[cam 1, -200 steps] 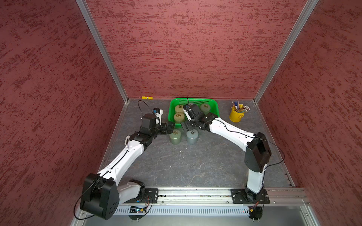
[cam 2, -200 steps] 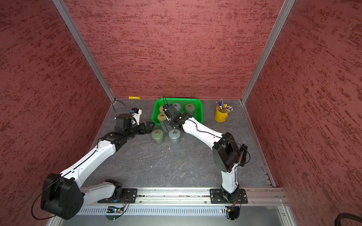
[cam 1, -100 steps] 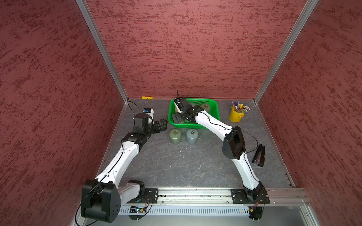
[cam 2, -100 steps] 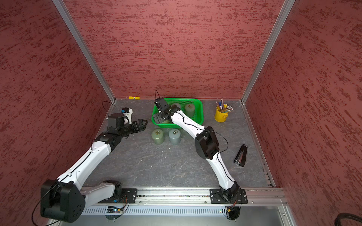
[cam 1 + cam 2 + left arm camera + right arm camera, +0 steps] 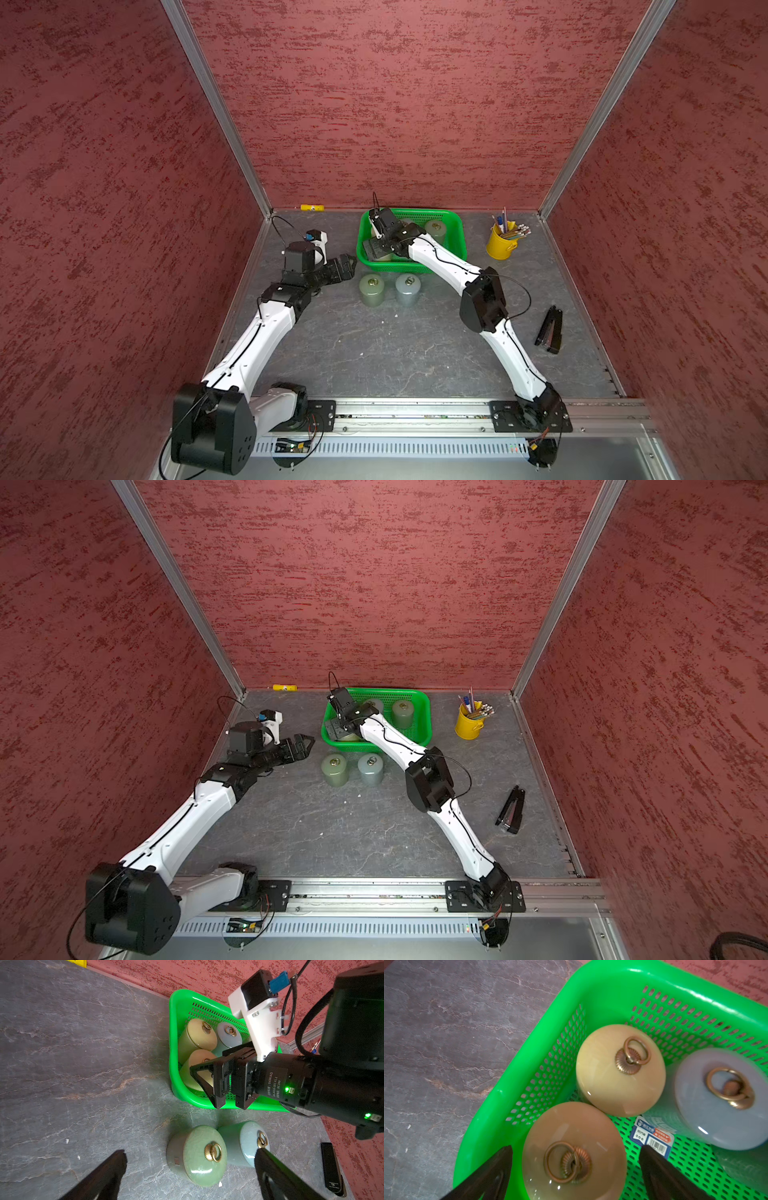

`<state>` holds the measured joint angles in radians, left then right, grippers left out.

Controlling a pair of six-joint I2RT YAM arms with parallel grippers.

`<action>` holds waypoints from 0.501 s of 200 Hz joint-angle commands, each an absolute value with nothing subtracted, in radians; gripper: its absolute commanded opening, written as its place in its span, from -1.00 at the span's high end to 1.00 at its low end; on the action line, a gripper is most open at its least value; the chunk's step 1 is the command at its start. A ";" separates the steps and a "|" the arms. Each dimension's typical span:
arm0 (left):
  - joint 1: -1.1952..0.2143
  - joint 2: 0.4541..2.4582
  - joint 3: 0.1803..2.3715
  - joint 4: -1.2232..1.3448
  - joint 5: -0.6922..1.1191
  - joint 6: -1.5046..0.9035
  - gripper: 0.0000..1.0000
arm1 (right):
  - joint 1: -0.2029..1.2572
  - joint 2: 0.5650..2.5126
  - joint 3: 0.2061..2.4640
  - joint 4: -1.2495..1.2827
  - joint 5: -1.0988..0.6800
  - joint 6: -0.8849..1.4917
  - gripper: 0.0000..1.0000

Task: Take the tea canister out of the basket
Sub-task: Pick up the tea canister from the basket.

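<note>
Shift: right gripper (image 5: 575, 1153) now inside basket (image 5: 512, 1076), spread astride tan tea canister (image 5: 571, 1126) at its 7 o'clock corner; grasp likely next; left gripper (image 5: 347, 262) backs off to 8 o'clock, spread, empty.

White arm links (image 5: 266, 332); black joint housings (image 5: 482, 305); black cables (image 5: 300, 1028); green indicator lights (image 5: 287, 1089).

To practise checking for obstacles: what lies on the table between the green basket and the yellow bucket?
Nothing: the grey table between the basket and the bucket is bare, as both top views show.
</note>
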<state>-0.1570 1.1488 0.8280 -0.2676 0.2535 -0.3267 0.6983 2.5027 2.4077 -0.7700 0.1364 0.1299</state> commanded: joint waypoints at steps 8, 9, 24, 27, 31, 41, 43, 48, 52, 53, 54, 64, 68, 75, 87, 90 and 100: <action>-0.172 1.142 0.817 -0.249 0.241 -0.317 -1.00 | 0.692 2.544 2.471 -0.822 0.144 0.148 -0.97; -0.174 1.142 0.817 -0.249 0.239 -0.316 -0.99 | 0.692 2.546 2.471 -0.824 0.143 0.149 -0.97; -0.187 1.147 0.821 -0.253 0.225 -0.307 -0.99 | 0.692 2.553 2.473 -0.831 0.139 0.150 -0.97; -0.189 1.147 0.822 -0.253 0.221 -0.306 -0.99 | 0.692 2.554 2.473 -0.832 0.138 0.151 -0.97; -0.192 1.150 0.824 -0.256 0.218 -0.304 -1.00 | 0.691 2.554 2.473 -0.833 0.139 0.152 -0.97; -0.201 1.154 0.827 -0.258 0.210 -0.299 -0.99 | 0.690 2.559 2.473 -0.834 0.140 0.154 -0.97; -0.203 1.155 0.828 -0.258 0.209 -0.300 -0.99 | 0.688 2.559 2.473 -0.835 0.139 0.155 -0.97; -0.205 1.158 0.830 -0.259 0.206 -0.298 -0.99 | 0.688 2.561 2.473 -0.837 0.139 0.156 -0.96; -0.209 1.158 0.830 -0.260 0.204 -0.297 -0.99 | 0.687 2.564 2.473 -0.839 0.137 0.159 -0.95; -0.210 1.158 0.832 -0.260 0.203 -0.297 -0.99 | 0.686 2.563 2.473 -0.839 0.137 0.159 -0.95; -0.210 1.159 0.832 -0.260 0.203 -0.296 -0.99 | 0.686 2.563 2.473 -0.841 0.137 0.159 -0.95; -0.215 1.162 0.833 -0.263 0.198 -0.295 -0.99 | 0.681 2.565 2.473 -0.846 0.138 0.167 -0.93; -0.216 1.163 0.833 -0.263 0.198 -0.293 -0.99 | 0.680 2.565 2.472 -0.849 0.136 0.170 -0.92; -0.218 1.163 0.833 -0.262 0.197 -0.293 -1.00 | 0.677 2.566 2.472 -0.854 0.134 0.174 -0.91; -0.219 1.163 0.833 -0.262 0.193 -0.293 -0.99 | 0.672 2.566 2.469 -0.856 0.129 0.178 -0.88; -0.219 1.163 0.833 -0.262 0.193 -0.293 -0.99 | 0.672 2.567 2.467 -0.856 0.127 0.178 -0.88; -0.219 1.163 0.833 -0.261 0.192 -0.292 -0.99 | 0.670 2.568 2.466 -0.857 0.124 0.177 -0.85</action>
<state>-0.2146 1.1595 0.8280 -0.2691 0.2077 -0.3119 0.6910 2.5435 2.4432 -0.8280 0.1287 0.1600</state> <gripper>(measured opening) 0.997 0.938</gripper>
